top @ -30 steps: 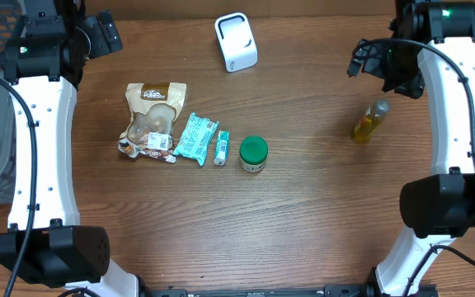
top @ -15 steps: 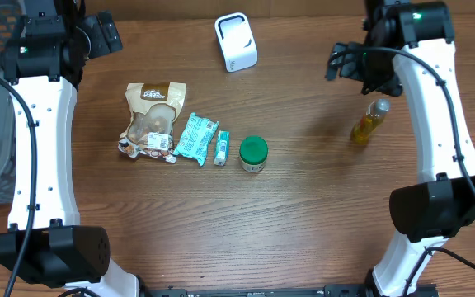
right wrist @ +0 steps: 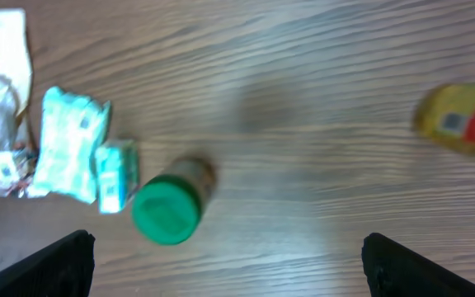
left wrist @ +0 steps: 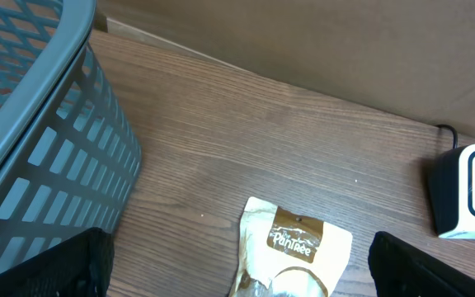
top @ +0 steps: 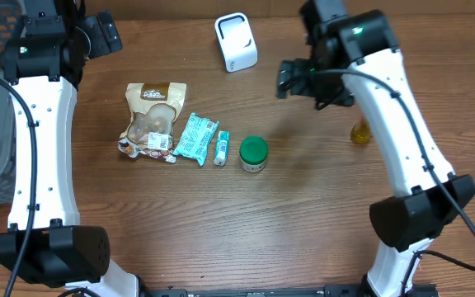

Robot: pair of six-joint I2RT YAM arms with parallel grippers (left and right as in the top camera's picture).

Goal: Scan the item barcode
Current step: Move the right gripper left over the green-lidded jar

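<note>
The white scanner (top: pixel 236 41) stands at the back centre. A row of items lies mid-left: a brown snack bag (top: pixel 153 115), a teal packet (top: pixel 196 137), a small teal box (top: pixel 221 148) and a green-lidded jar (top: pixel 253 153). My right gripper (top: pixel 291 76) hovers open above the table, back right of the jar (right wrist: pixel 167 210), with nothing between its fingers (right wrist: pixel 423 264). A yellow bottle (top: pixel 359 132) stands at the right, partly behind the right arm. My left gripper (top: pixel 104 33) hangs open at the back left, above the snack bag (left wrist: pixel 291 256).
A grey mesh basket (left wrist: pixel 31 140) stands at the table's left edge, close to the left arm. The scanner's cable (left wrist: pixel 445 130) runs off behind it. Bare wood stretches across the front of the table (top: pixel 246 231).
My right arm has swung left, from over the yellow bottle to the middle of the table near the jar. The left arm and all items are unmoved.
</note>
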